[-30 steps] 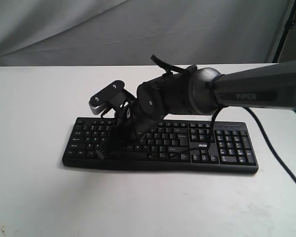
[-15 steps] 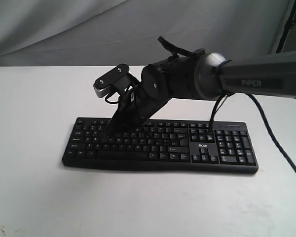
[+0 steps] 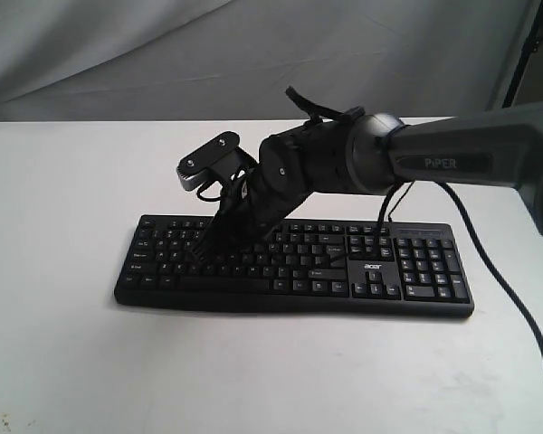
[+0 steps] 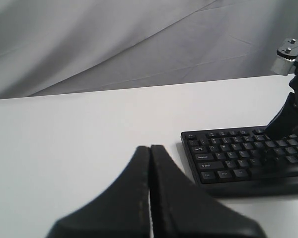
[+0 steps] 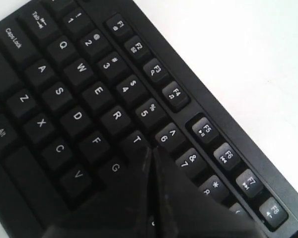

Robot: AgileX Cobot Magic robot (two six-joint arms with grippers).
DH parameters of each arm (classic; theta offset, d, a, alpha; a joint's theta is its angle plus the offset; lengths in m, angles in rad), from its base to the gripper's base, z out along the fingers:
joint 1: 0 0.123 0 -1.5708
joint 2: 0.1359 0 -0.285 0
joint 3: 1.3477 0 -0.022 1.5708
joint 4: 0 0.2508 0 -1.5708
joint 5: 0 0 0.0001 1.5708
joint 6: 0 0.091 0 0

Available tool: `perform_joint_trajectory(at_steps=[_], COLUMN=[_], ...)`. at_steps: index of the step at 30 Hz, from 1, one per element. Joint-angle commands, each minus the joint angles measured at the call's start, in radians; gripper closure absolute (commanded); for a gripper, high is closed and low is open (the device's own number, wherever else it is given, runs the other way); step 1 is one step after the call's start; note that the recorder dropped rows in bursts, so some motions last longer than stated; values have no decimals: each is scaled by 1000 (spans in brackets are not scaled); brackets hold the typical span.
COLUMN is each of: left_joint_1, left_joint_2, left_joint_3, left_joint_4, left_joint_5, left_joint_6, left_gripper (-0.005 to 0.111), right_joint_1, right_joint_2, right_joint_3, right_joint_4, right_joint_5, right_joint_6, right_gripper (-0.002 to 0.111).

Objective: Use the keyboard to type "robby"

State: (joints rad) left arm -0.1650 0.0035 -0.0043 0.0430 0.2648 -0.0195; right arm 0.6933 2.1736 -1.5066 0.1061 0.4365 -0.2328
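1. White tabletop point(image 3: 63, 172) and a grey cloth backdrop point(image 3: 145, 54) frame the scene.
2. Right gripper point(image 5: 151, 152), jaws pressed together, tips down onto the letter rows just beside the T key point(image 5: 136, 140); contact cannot be confirmed.
3. Black keyboard point(image 3: 416, 271) lies flat mid-table.
4. Left gripper point(image 4: 150, 148), likewise closed and empty, hovers over bare table off the keyboard's Caps Lock end.

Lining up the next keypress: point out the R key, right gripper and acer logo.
R key point(image 5: 116, 115), right wrist view, on the keycap's middle.
Right gripper point(image 5: 150, 150), right wrist view, at the closed fingertips.
Acer logo point(image 3: 372, 267), exterior view, on the white lettering.
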Motion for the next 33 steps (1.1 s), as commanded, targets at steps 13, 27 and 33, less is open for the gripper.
perform_joint_trajectory(at_steps=[13, 27, 33], left_joint_1=[-6, -6, -6], left_joint_2=[-3, -3, -3], left_joint_3=[4, 4, 4], left_joint_4=[5, 5, 5], left_joint_5=[-7, -7, -7], left_joint_6=[-3, -3, -3], left_gripper=[107, 107, 107], right_joint_1=[-19, -6, -6], right_joint_2=[-2, 32, 49], right_joint_3=[-7, -7, -7], right_joint_4=[13, 17, 13], right_joint_5=[-37, -45, -37], right_joint_6=[5, 3, 1], right_gripper=[108, 108, 108])
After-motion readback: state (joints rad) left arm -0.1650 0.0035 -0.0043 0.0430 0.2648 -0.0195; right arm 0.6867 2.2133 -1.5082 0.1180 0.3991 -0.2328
